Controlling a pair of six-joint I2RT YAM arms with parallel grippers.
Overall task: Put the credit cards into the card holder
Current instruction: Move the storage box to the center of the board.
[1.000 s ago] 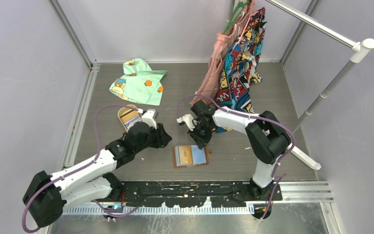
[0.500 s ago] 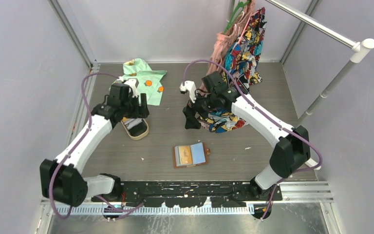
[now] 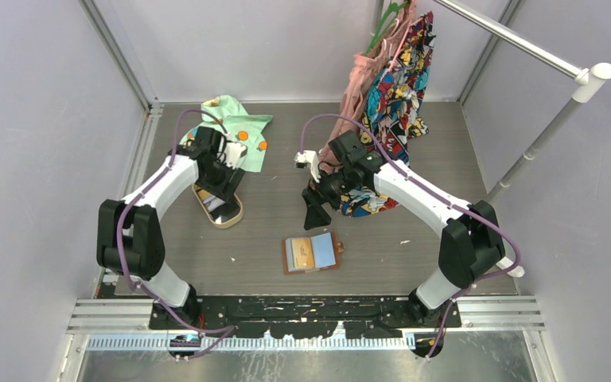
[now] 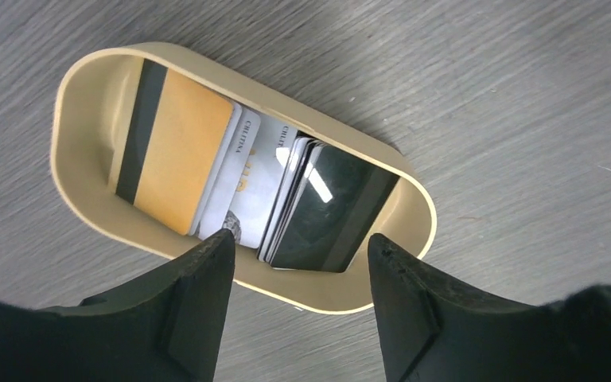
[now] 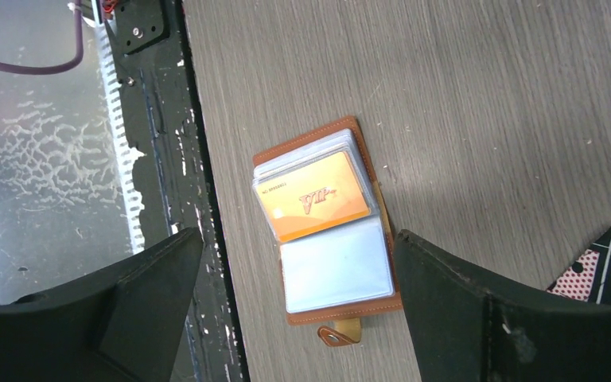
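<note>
The brown card holder (image 3: pixel 313 253) lies open near the table's front edge. In the right wrist view the card holder (image 5: pixel 366 159) shows an orange card (image 5: pixel 314 195) in one sleeve and a pale blue sleeve (image 5: pixel 334 270) beside it. My right gripper (image 3: pixel 316 213) hangs open above it, touching nothing (image 5: pixel 298 239). Several credit cards stand in a tan oval tray (image 4: pixel 87 87): an orange card (image 4: pixel 175 151), white ones (image 4: pixel 247 171) and a black one (image 4: pixel 326 211). My left gripper (image 4: pixel 298 243) hovers open just over the tray (image 3: pixel 221 211), empty.
A green printed cloth (image 3: pixel 227 127) lies at the back left. Colourful clothes (image 3: pixel 394 87) hang from a rail (image 3: pixel 525 44) at the back right, and a patterned piece (image 3: pixel 366 203) lies under my right arm. The black frame (image 5: pixel 159 119) borders the holder's near side.
Both grippers have opened. My left arm swung out to the left and now reaches over the tray. My right gripper lifted away from the card holder and hangs above it.
</note>
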